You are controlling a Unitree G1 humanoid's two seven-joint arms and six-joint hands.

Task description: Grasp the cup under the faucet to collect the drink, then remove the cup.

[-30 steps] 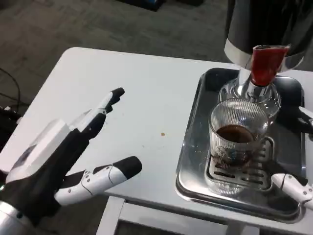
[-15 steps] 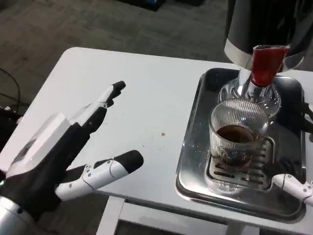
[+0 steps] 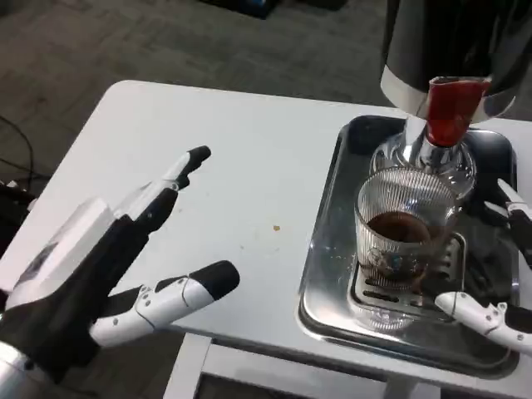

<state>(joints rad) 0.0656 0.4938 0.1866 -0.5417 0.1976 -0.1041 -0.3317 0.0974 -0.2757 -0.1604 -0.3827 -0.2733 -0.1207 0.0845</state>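
Left hand (image 3: pixel 100 266): over the near left part of the white table (image 3: pixel 249 166), fingers (image 3: pixel 179 174) spread and extended, holding nothing, released.

Right hand (image 3: pixel 499 274): at the right edge of the picture, only fingertips visible, one above at the cup's right and one lower at the cup's near right. They lie close to the glass, but contact cannot be made out; whether it grasps is not determinable.

Ribbed glass cup (image 3: pixel 405 237): upright, left of the right hand's visible fingertips and well right of the left hand. Contains dark brown liquid, roughly half full. Stands on a slotted drip grate (image 3: pixel 407 299).

Steel tray (image 3: pixel 332 307): rectangular, polished, holds the grate and cup, right of the left hand.

Faucet (image 3: pixel 432 150): chrome spout with red handle (image 3: pixel 453 108), directly above the cup's far rim, fixed to a dark dispenser body (image 3: pixel 449 41).

Small brown speck (image 3: pixel 276 227): on the table, between the left hand and the tray.
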